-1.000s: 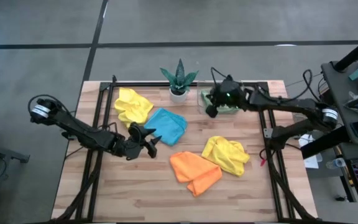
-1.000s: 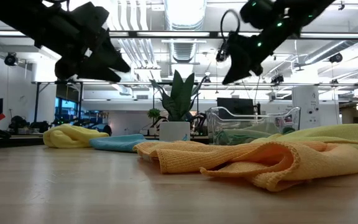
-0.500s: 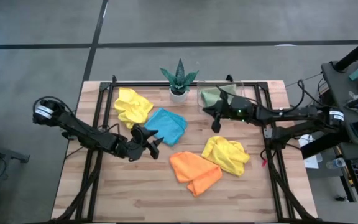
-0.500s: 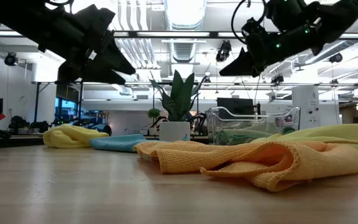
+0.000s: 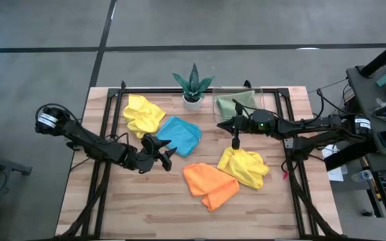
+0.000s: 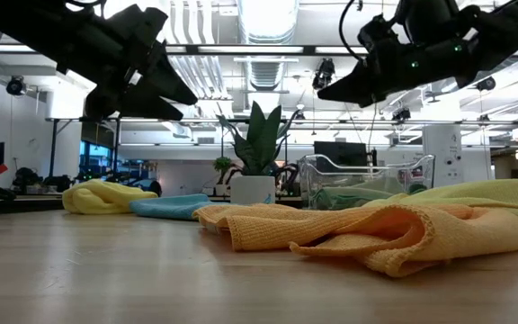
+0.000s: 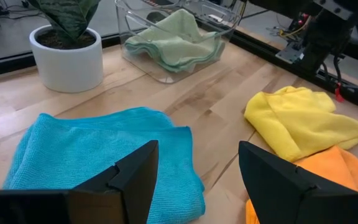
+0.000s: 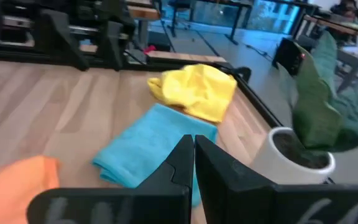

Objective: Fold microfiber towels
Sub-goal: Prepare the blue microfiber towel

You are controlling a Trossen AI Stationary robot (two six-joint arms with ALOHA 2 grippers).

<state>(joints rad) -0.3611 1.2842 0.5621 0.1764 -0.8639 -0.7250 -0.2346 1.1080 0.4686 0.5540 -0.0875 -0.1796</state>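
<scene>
1. I take the orange towel (image 5: 210, 185) as my landmark. It lies crumpled nearest the front edge of the table (image 5: 146, 214), not yet folded, with nothing holding it.
2. Just right of it, touching its edge, sits a yellow towel (image 5: 244, 165), equally rumpled.
3. My left gripper (image 5: 165, 152) hangs above the bare wood just left of the orange towel, its fingers half open and empty. I judge it is poised there to come down on a towel edge.
4. Behind the orange towel, the blue towel (image 5: 181, 134) lies flatter than the others and looks partly folded; the left wrist view shows it right ahead of my open fingers.
5. My right gripper (image 5: 235, 139) hovers behind the yellow towel, fingers pinched together on nothing, pointed toward the middle of the table.
6. Farther back and left, the second yellow towel (image 5: 142, 113) is bunched near the rail.
7. Farthest back stand the potted plant (image 5: 193, 87) and, to its right, the clear tray (image 5: 218, 110) with the green towel (image 5: 233, 104) lying in it, presumably parked there out of the working area.
</scene>
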